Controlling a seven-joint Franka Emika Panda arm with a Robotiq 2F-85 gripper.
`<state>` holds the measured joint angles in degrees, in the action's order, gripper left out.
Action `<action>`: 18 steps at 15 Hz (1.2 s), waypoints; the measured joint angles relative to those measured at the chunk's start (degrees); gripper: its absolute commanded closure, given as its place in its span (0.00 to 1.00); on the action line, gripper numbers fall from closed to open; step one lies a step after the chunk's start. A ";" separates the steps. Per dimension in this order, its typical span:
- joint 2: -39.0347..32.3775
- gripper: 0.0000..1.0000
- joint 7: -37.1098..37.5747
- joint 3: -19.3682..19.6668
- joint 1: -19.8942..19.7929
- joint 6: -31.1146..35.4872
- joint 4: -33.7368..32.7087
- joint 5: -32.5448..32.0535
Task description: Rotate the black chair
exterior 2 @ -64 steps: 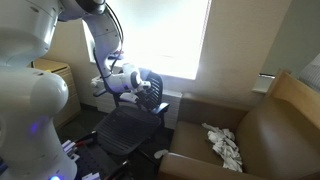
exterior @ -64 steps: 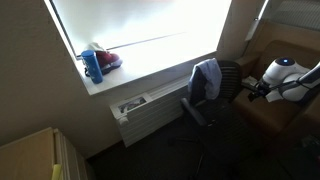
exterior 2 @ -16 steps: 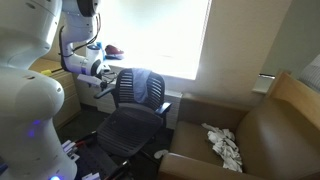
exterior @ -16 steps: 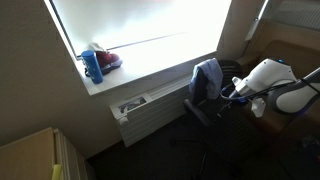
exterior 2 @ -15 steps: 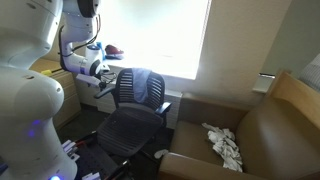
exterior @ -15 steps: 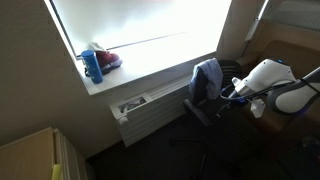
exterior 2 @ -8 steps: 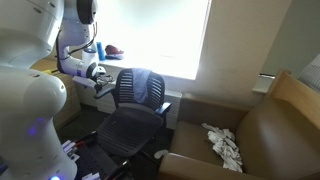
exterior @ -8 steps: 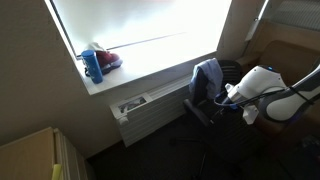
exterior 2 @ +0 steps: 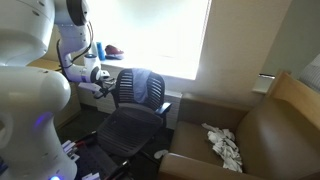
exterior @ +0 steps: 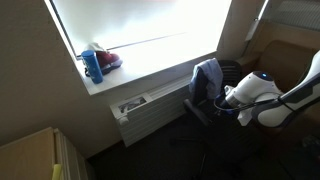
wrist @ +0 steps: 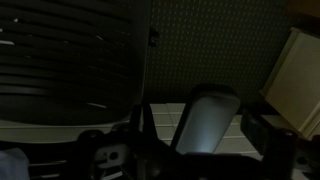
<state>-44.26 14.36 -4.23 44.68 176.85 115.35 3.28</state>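
The gripper [exterior 2: 101,87] hangs at the end of the white arm [exterior 2: 72,48], at about the height of the backrest of the black chair [exterior 2: 139,90]. It is just beside the outer edge of this backrest, on the side that is away from the brown armchair [exterior 2: 262,128]. The pictures are dark and small there, but its jaws stand wide open, and I cannot tell if it touches the backrest or not. The wrist view is very dark: only dark parts of the gripper show at the bottom edge, with horizontal slats [wrist: 60,70] behind them.

The black chair stands upright in front of the bright window, between the arm and the brown armchair in an exterior view. Its seat [exterior 2: 128,128] is lower and nearer to the camera than the gripper. A light blue-grey cloth [exterior: 206,78] is draped over the back of the chair. On the cushion of the brown armchair lies a crumpled white cloth [exterior 2: 224,146].

Further away, a radiator [exterior: 150,105] sits under the window sill [exterior: 150,62], near the chair. On the sill, well apart from the chair, stand a blue bottle [exterior: 93,66] and a red object [exterior: 109,60] just beside it
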 measured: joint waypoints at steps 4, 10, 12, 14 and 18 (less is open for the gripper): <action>-2.90 0.00 0.79 -4.43 -1.09 -3.02 -4.15 1.49; -3.07 0.00 2.40 -6.46 -1.56 -5.65 -7.51 2.57; -3.06 0.00 2.54 -3.23 1.33 -4.19 -7.48 0.97; -3.08 0.00 2.89 1.16 5.79 -2.69 -7.31 0.00; -3.59 0.00 3.72 5.50 10.88 -2.26 -7.29 0.00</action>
<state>-47.85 18.09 1.27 55.56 174.59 108.06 3.28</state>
